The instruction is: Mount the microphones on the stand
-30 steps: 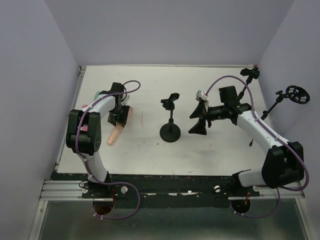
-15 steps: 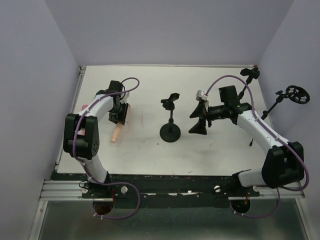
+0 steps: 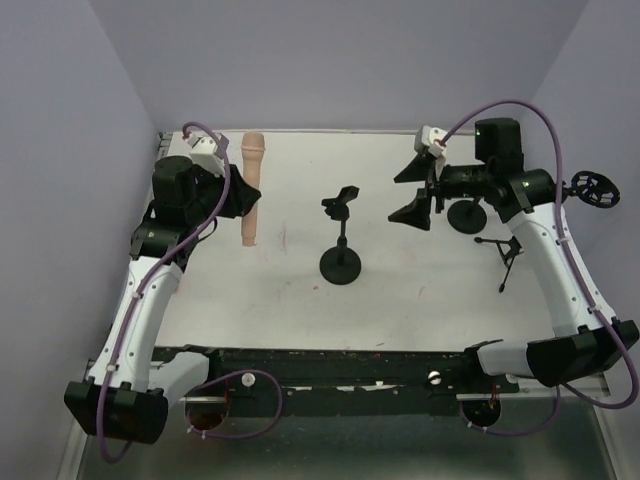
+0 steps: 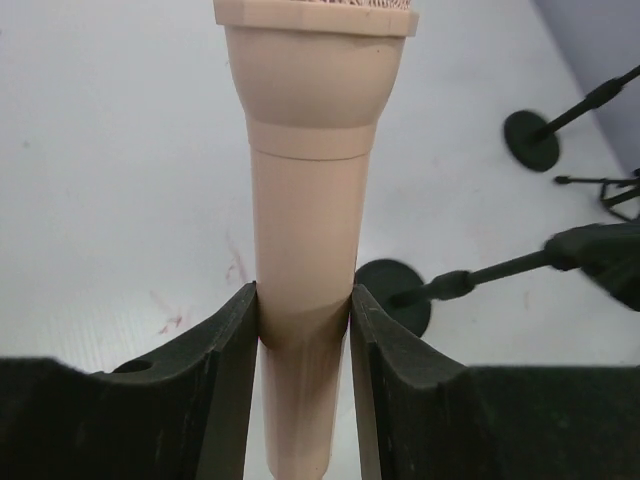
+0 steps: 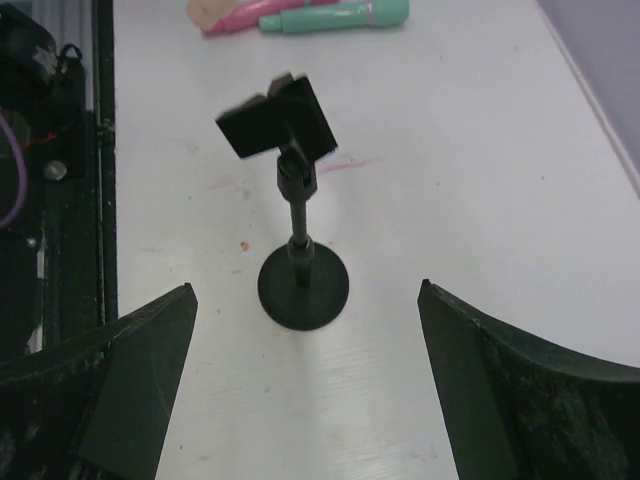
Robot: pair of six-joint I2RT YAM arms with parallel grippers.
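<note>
My left gripper (image 3: 247, 193) is shut on the handle of the peach-tan microphone (image 3: 250, 185), which it holds in the air over the left part of the table, head toward the back wall. In the left wrist view the black fingers (image 4: 230, 380) press both sides of the microphone's (image 4: 305, 200) handle. The black stand (image 3: 341, 238) with its clip (image 3: 342, 200) is upright at the table's centre. My right gripper (image 3: 421, 186) hangs open right of the stand, holding nothing. The right wrist view shows the stand (image 5: 297, 215), and beyond it a pink microphone (image 5: 250, 17) and a mint green microphone (image 5: 340, 15) lying on the table.
Several other black stands are at the right: a round base (image 3: 467, 215), a small tripod (image 3: 505, 255) and a ring-shaped holder (image 3: 591, 188) by the right wall. The table's (image 3: 300, 300) left edge runs along the side wall.
The left gripper closed on the peach-tan microphone and lifted it off the table, toward the back. The right arm rose and drew back from the centre stand, still open.
</note>
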